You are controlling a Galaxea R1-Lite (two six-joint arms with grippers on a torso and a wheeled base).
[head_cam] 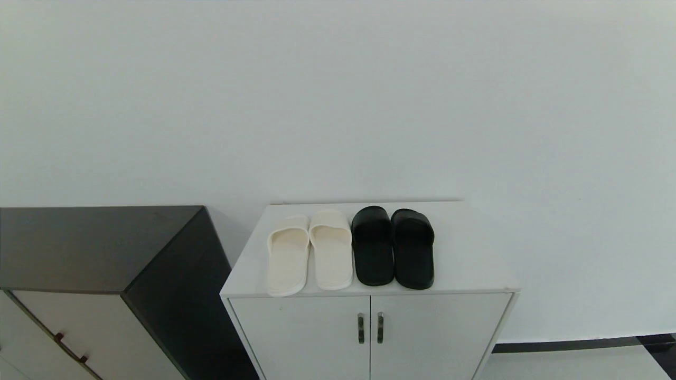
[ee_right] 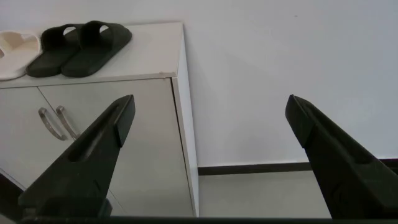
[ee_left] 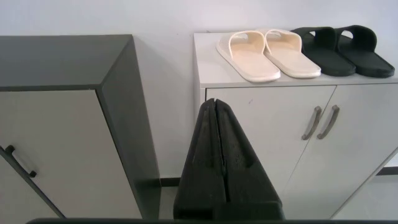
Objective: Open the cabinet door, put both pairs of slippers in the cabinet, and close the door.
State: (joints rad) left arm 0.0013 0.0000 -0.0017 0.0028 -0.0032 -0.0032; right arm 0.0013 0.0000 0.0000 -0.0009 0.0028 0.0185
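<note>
Left gripper (ee_left: 214,106) pinched shut, low, well short of white two-door cabinet (head_cam: 470,264); on its top cream foam slippers (head_cam: 309,252) left, black rubber slippers (head_cam: 393,248) right, side by side. Likely light, bendy: grab by strap. Doors shut, pull slim metal handles (head_cam: 360,327). Right gripper (ee_right: 210,106) spread wide, off cabinet's right side
</note>
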